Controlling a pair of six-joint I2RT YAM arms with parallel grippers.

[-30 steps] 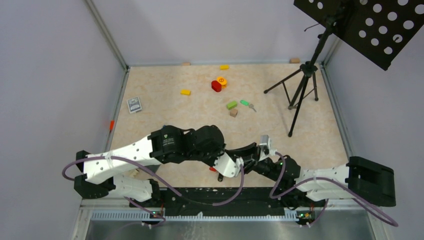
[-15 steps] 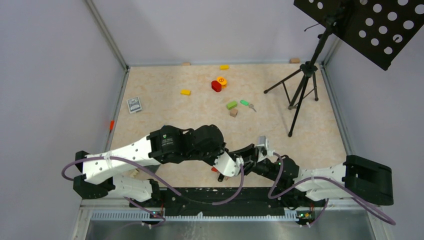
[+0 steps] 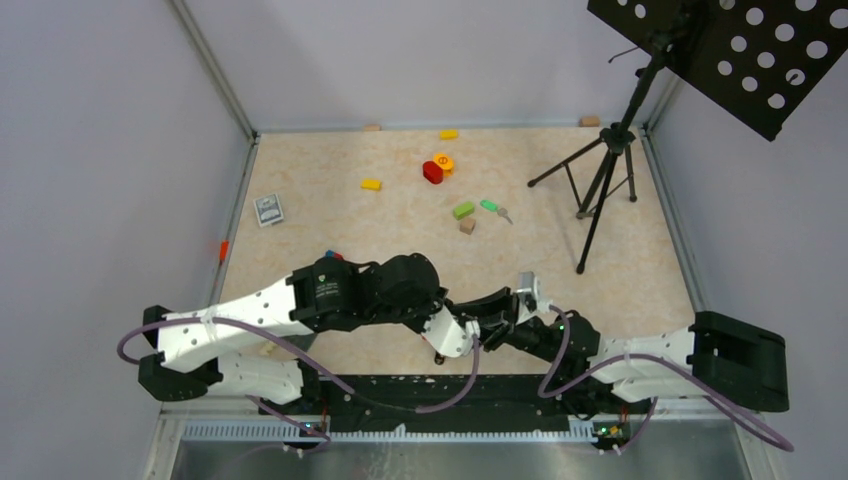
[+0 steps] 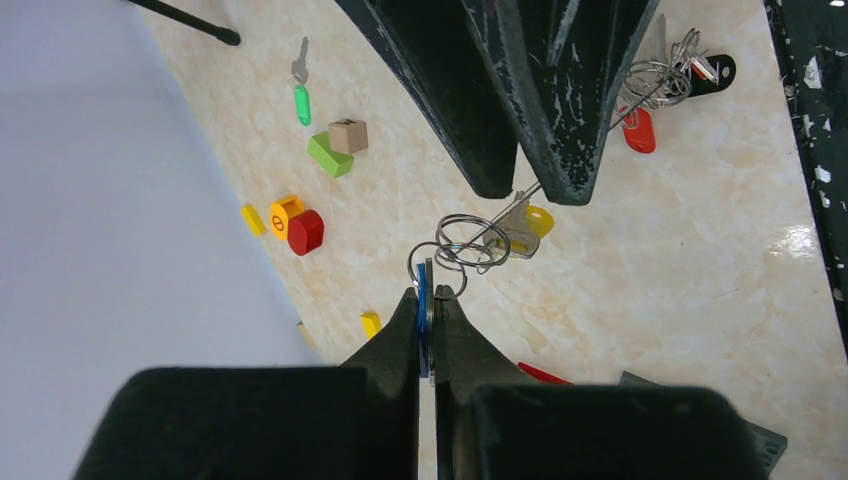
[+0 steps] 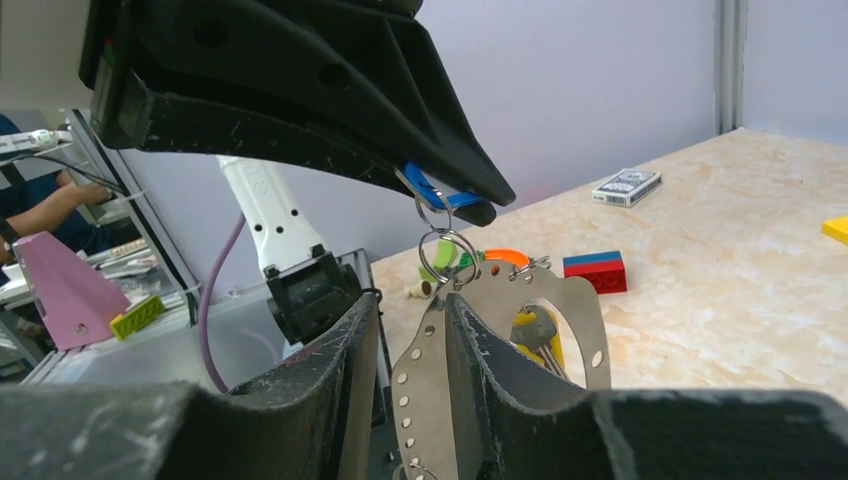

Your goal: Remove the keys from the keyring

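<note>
You are watching a pull being set up between two grippers. Your left gripper [image 4: 428, 303] is pinching shut on the blue key [image 5: 437, 192], clamping its plastic head flat between the fingers. Your right gripper [image 5: 412, 322] is not yet gripping the keyring [image 5: 582, 322], with one side of the grey strap between its part-open jaws. The whole bundle is hanging in the air over the near edge of the table [image 3: 620, 260], not lying on it.

The relation that is mattering here: the blue key is sitting straight across from the right gripper, tip facing tip, with only the small metal rings [image 4: 462, 246] between the two. That short chain is running in a line from one set of fingertips to the other. The key's long axis seems to be lying along the left fingers, in line with the pull. The left gripper is the nearer one (it is holding the key itself); the right is not yet holding the strap.

By my judgement, pulling straight apart is only going to tighten the chain. The key's hole is needing to travel round the ring's coil to its split. A yellow-headed key [image 4: 537, 220] is dangling beside the rings and may be getting in the way.
</note>
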